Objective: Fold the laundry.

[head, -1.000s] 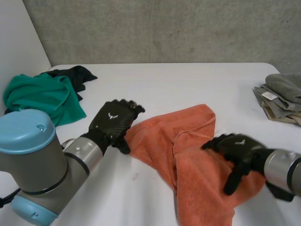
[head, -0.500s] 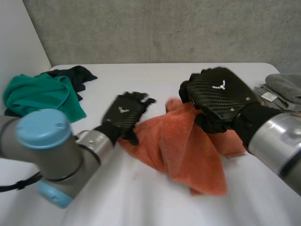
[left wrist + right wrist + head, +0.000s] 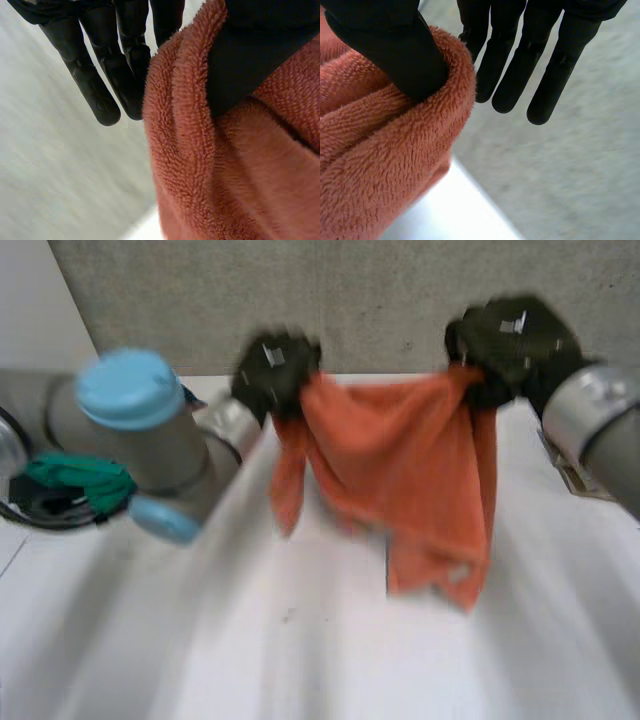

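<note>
From the head view, the left arm's (image 3: 130, 430) blue-capped joint is looming at the near left and covering part of a green cloth (image 3: 75, 478) lying on the white table (image 3: 300, 640). At the far right a pale folded pile (image 3: 562, 468) is peeking out beside the right forearm, and a concrete wall (image 3: 380, 290) is running behind everything. The orange towel (image 3: 400, 455) is hanging in the air above the table, stretched between the two raised hands. The left hand (image 3: 275, 365) is clutching one top corner and the right hand (image 3: 510, 340) the other. The towel is drooping in loose folds, its lower edge uneven and hanging lower on the right-hand side.

In the left wrist view, the left hand (image 3: 100, 85) is pinching the towel (image 3: 225, 165): its thumb (image 3: 260, 55) is pressing into the bunched edge while straight fingers are lying just behind it. The fabric is looking thick and looped, rolled over at the rim.

In the right wrist view, the right hand (image 3: 545, 65) is doing likewise, its thumb (image 3: 390, 45) bearing down on a rolled fold of towel (image 3: 385, 160) just beside the extended fingers.
</note>
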Motion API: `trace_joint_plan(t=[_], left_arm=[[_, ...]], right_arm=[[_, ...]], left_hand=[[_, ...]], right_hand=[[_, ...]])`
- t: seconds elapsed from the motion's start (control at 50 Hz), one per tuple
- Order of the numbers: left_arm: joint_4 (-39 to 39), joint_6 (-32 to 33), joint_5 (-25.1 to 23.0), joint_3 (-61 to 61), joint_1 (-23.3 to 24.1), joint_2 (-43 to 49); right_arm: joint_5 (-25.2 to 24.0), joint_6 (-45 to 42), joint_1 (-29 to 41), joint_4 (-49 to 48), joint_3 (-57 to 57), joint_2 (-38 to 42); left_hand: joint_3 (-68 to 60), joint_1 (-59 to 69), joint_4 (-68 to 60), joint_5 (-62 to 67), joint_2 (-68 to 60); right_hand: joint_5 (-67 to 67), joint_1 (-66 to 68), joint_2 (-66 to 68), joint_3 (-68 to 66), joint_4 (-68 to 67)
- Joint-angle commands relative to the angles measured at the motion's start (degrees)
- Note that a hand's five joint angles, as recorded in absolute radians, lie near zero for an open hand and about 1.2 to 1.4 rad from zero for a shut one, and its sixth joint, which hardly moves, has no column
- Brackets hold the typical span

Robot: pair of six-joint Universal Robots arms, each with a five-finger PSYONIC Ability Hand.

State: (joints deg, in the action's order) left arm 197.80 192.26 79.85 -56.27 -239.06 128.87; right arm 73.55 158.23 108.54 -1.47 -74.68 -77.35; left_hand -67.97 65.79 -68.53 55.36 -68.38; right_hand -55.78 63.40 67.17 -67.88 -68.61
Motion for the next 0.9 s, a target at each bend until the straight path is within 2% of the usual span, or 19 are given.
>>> trace_joint_plan(t=[0.02, 0.08, 0.16, 0.36, 0.5, 0.52, 0.56, 0.58, 0.6, 0.66, 0.7, 0.82, 0.9], left_arm=[[11.64, 0.49, 1.27, 2.58, -1.32, -7.22], [13.58, 0.66, 2.85, -0.93, -1.32, -10.74], [13.4, 1.63, 4.7, -9.8, -1.4, -15.31], [11.65, 9.88, 4.61, -39.77, -0.88, -21.82], [7.09, 14.46, 4.88, -54.72, -1.14, -22.44], [4.73, 14.64, 4.88, -55.86, -1.14, -22.87], [1.29, 14.55, 4.88, -56.14, -1.14, -24.28], [-0.47, 14.55, 4.88, -56.05, -1.14, -25.24], [-3.79, 14.38, 4.97, -55.53, -1.23, -27.25], [-7.42, 13.94, 4.62, -54.03, -1.4, -30.34], [-8.83, 13.59, 4.35, -51.75, -2.02, -32.98], [-8.92, 13.32, 3.82, -45.95, -5.36, -34.39], [-8.75, 13.67, 3.56, -39.99, -6.06, -29.06]], right_arm=[[5.99, 0.15, 2.81, -14.34, 11.75, 5.99], [6.16, 0.42, 3.61, -19.7, 10.97, 6.16], [6.52, -0.28, 4.05, -20.6, 6.58, 6.16], [5.99, -5.9, 4.66, -3.39, -12.39, 6.69], [6.52, -11.44, 4.66, 0.32, -20.85, 9.24], [6.6, -11.88, 4.58, 0.32, -21.12, 9.32], [6.52, -12.15, 4.23, 0.32, -21.38, 9.24], [6.34, -12.15, 3.88, 0.24, -21.29, 9.06], [6.34, -12.06, 3.87, 0.06, -21.12, 8.71], [6.52, -12.41, 3.7, 0.06, -19.81, 6.0], [6.34, -12.5, 3.78, 0.32, -19.01, 4.94], [5.99, -12.85, 3.78, 1.55, -14.18, 3.79], [5.38, -15.13, 3.87, 5.06, -8.56, 4.75]], left_hand=[[-12.03, 14.21, -11.47, 14.64, -11.62], [-12.03, 14.21, -11.47, 14.64, -11.62], [-12.03, 14.21, -11.47, 14.64, -11.62], [-12.03, 14.21, -11.47, 14.64, -11.62], [-12.03, 14.21, -11.47, 14.64, -11.62], [-4.73, 6.91, -4.17, 7.34, -4.32], [8.91, -6.73, 9.47, -6.3, 9.32], [16.3, -14.12, 16.86, -13.69, 16.71], [28.86, -26.68, 29.42, -26.25, 29.27], [42.24, -40.06, 42.8, -39.63, 42.65], [48.15, -45.98, 48.72, -45.55, 48.57], [48.84, -46.66, 49.4, -46.23, 49.25], [48.84, -46.66, 49.4, -46.23, 49.25]], right_hand=[[-14.22, 16.6, 12.83, -12.12, -11.39], [-14.22, 16.6, 12.83, -12.12, -11.39], [-14.22, 16.6, 12.83, -12.12, -11.39], [-14.22, 16.6, 12.83, -12.12, -11.39], [-14.22, 16.6, 12.83, -12.12, -11.39], [-11.61, 13.99, 10.23, -9.51, -8.78], [8.99, -6.61, -10.38, 11.09, 11.82], [28.09, -25.71, -29.47, 30.19, 30.92], [34.94, -32.56, -36.33, 37.04, 37.77], [48.92, -46.54, -50.31, 51.03, 51.75], [49.81, -47.43, -51.2, 51.91, 52.64], [51.32, -48.94, -52.71, 53.43, 54.15], [51.15, -48.78, -52.54, 53.26, 53.99]])
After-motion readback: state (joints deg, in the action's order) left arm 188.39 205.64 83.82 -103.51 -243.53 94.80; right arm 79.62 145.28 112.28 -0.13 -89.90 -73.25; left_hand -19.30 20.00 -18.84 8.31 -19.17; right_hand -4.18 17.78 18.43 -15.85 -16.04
